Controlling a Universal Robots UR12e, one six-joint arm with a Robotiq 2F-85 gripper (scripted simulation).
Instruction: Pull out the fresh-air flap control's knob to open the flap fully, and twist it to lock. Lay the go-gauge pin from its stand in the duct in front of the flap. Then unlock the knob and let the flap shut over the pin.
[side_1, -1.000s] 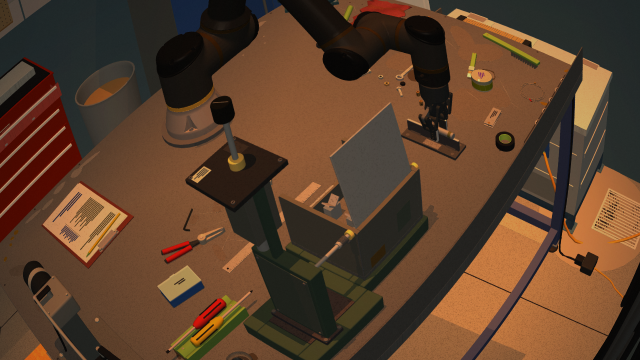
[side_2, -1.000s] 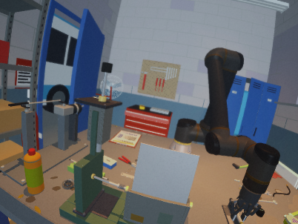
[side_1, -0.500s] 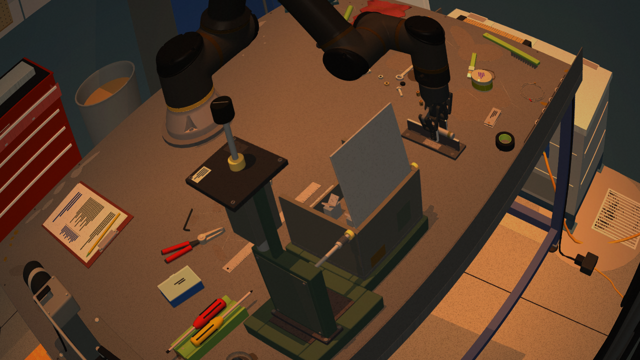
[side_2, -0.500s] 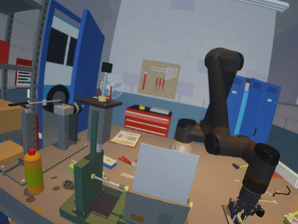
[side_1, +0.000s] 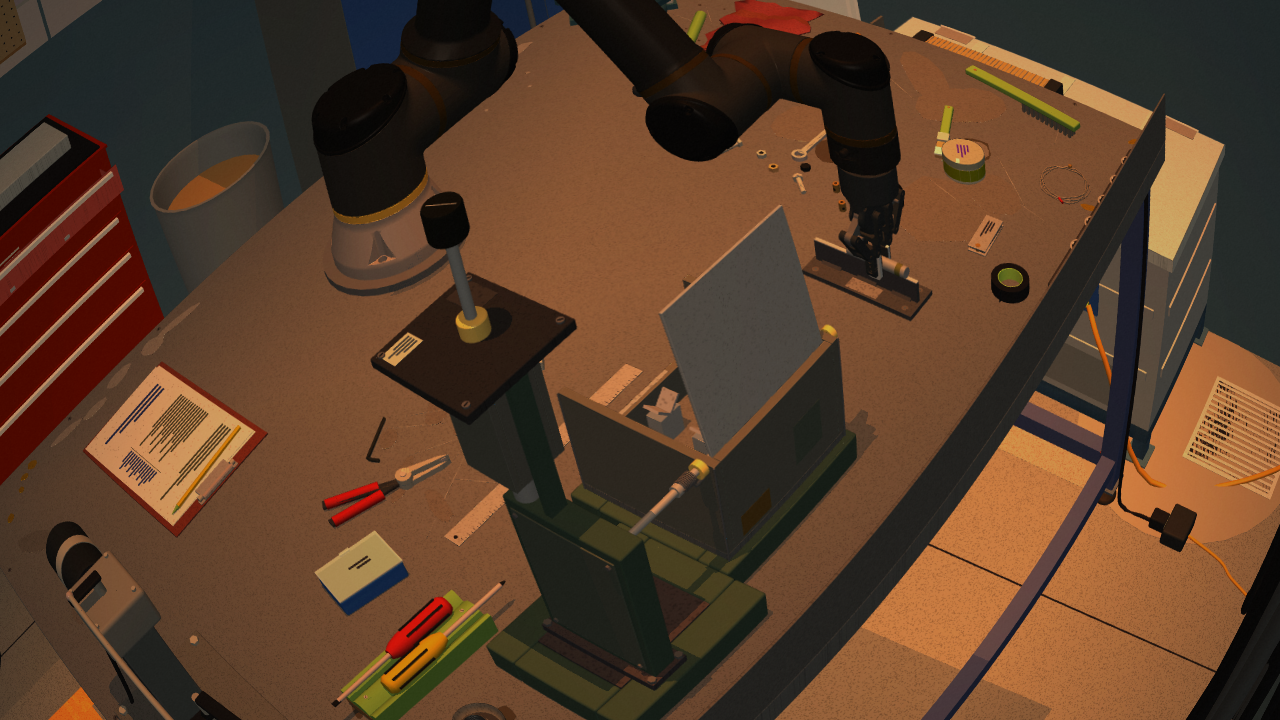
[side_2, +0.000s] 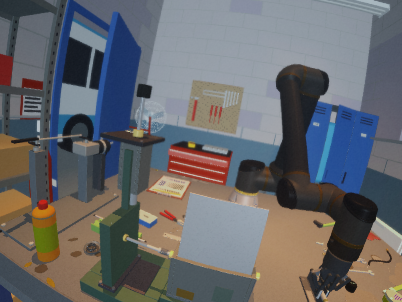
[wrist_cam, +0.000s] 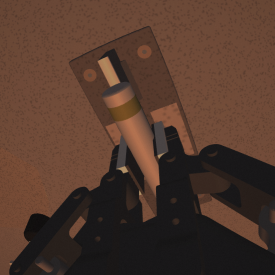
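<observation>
The go-gauge pin (wrist_cam: 130, 128), a tan cylinder with an ochre band near its end, lies along its flat stand (side_1: 866, 278) at the far right of the bench. I have my gripper (wrist_cam: 139, 151) closed on the pin's middle, with the arm reaching straight down over the stand (side_2: 332, 290). The grey flap (side_1: 743, 327) stands raised, tilted up over the open duct box (side_1: 716, 448). The black knob (side_1: 445, 219) is pulled out high on its rod above the black plate (side_1: 473, 345). The pin's near end is hidden behind my fingers.
The green base (side_1: 627, 618) with its upright post carries the duct near the bench's front edge. A tape roll (side_1: 1010, 282), a label card (side_1: 985, 231) and loose nuts lie near the stand. Pliers (side_1: 380, 488), a clipboard (side_1: 174, 443) and screwdrivers (side_1: 416, 640) lie to the left.
</observation>
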